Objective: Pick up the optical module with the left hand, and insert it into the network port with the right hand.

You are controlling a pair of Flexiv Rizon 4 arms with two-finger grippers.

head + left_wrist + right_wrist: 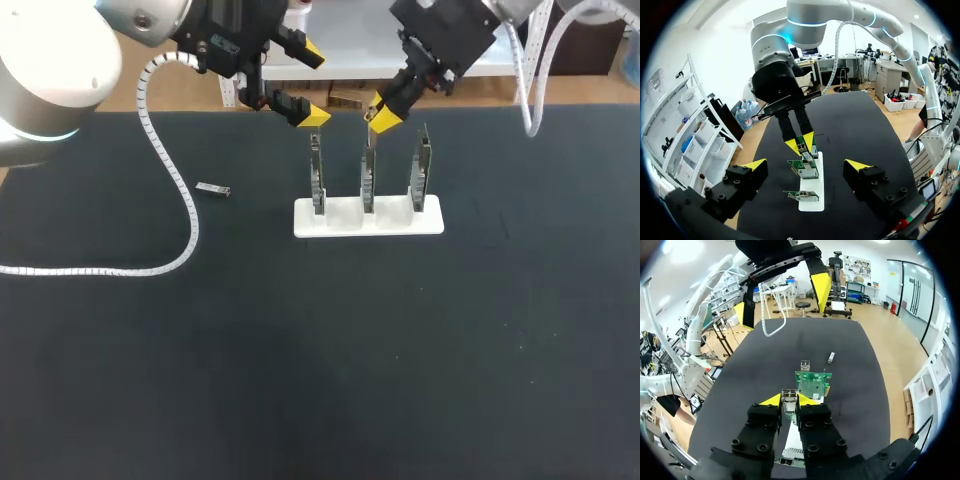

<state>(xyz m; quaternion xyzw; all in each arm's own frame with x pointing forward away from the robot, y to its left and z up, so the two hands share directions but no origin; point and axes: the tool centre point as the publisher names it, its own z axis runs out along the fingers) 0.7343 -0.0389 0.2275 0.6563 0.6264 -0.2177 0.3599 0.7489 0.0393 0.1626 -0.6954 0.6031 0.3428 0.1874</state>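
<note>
Evidently the right hand [383, 112], at upper centre of the head view, is closed on a small metal piece [789, 397]. I take it for a module held at the top edge of the middle card [367, 178] in the white stand [400, 222]. Its long axis seems to point down at the card, so the push should go straight down. The left hand [312, 84] hangs open and empty, up-left of the stand. A loose optical module [213, 188] lies on the surface [300, 350] left of the stand, lengthwise across the frame, nearer the left hand.
</note>
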